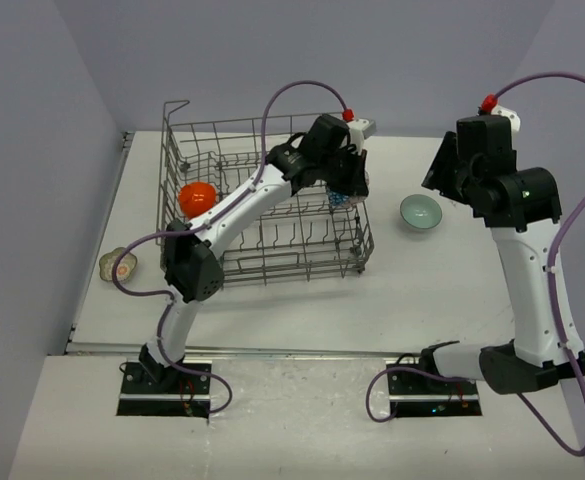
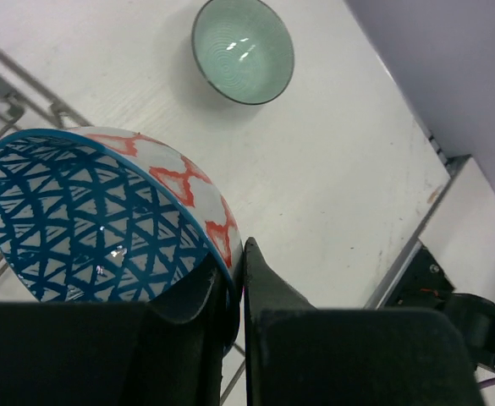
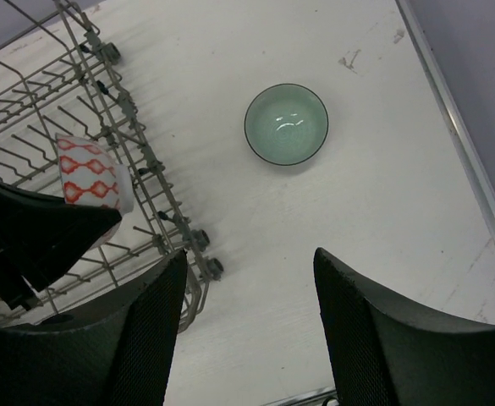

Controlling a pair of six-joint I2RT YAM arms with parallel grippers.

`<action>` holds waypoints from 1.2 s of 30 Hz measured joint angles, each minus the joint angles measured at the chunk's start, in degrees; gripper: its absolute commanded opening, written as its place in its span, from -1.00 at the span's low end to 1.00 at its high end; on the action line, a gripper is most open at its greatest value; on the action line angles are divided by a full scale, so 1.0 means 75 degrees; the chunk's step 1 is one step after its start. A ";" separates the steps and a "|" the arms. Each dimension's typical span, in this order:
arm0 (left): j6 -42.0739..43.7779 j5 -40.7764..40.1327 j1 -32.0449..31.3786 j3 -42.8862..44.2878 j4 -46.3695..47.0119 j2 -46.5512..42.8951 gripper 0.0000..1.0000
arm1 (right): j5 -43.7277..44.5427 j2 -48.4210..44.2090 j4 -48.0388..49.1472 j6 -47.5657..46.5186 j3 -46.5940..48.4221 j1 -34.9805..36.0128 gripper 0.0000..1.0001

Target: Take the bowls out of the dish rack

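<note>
Wire dish rack (image 1: 292,262) mid-bench. Orange bowl (image 1: 197,197) inside, left end. Blue-inside, red-patterned bowl (image 2: 103,220) tilted at rack's rt end. Mint bowl (image 1: 421,211) upright on bench, rt of it.

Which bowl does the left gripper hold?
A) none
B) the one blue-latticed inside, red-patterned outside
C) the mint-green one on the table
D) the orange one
B: the left gripper is shut on the rim of the patterned bowl; the mint-green bowl sits free on the table.
</note>
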 measured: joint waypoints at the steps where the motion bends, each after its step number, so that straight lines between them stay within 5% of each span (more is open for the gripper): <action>1: 0.0108 -0.0265 0.0000 -0.0026 -0.0210 -0.0125 -1.00 | -0.0076 0.0029 0.0000 0.0000 0.0006 0.0000 0.25; 14: 0.0697 -0.3418 0.0289 -0.1428 -0.1504 -0.2757 -1.00 | -0.1714 0.1160 0.0114 -0.0184 0.0513 0.0047 0.22; 26: 0.0484 -0.5225 0.2987 -0.3663 -0.2632 -0.4476 -1.00 | -0.2232 0.2203 0.0105 -0.0487 0.1317 0.0717 0.22; 36: 0.0495 -0.3946 0.4940 -0.4590 -0.1760 -0.5796 -1.00 | -0.2439 0.2722 0.0102 -0.0650 0.1582 0.0915 0.21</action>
